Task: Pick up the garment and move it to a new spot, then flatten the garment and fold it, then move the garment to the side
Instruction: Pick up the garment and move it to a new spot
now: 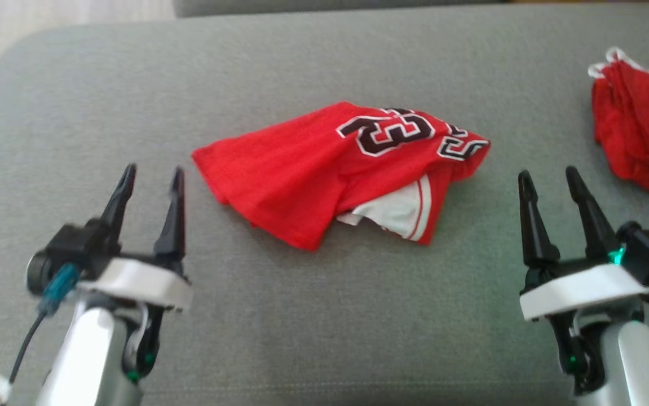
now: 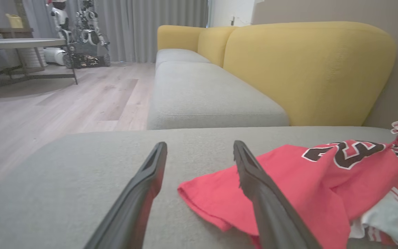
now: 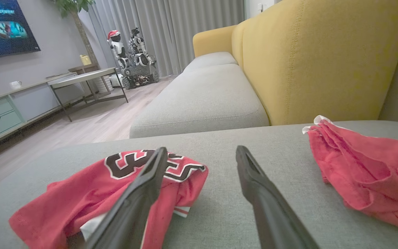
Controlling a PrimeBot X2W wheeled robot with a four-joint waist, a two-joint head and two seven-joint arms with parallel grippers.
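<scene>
Head view lets us see the red garment [image 1: 324, 169] lying in the middle of the grey cushion [image 1: 324, 327]. It sits between our two grippers and a little farther away than their fingertips. It is crumpled and partly folded over itself. Black numbers with a white outline face up on its far right part, and a white piece with red stripes comes out from under its near right edge.

Our left gripper [image 1: 154, 169] is at the near left. Its two dark fingers are spread wide, with nothing between them, and we see a gap of bare cushion between them and the cloth. The left corner of the garment is near its right finger. Our right gripper [image 1: 547, 172] is at the near right, also spread wide and empty, apart from the right end of the garment.

A second red cloth [image 1: 640, 129] with white trim lies bunched at the far right of the cushion, well apart from the garment.

From the left wrist we see one finger passing in front of the garment's corner. Farther away there is another grey seat with a yellow backrest [image 2: 306, 69]. To the left are a wooden floor [image 2: 81, 100], a table [image 2: 19, 43] and a small robot figure [image 2: 60, 20] before grey curtains.
</scene>
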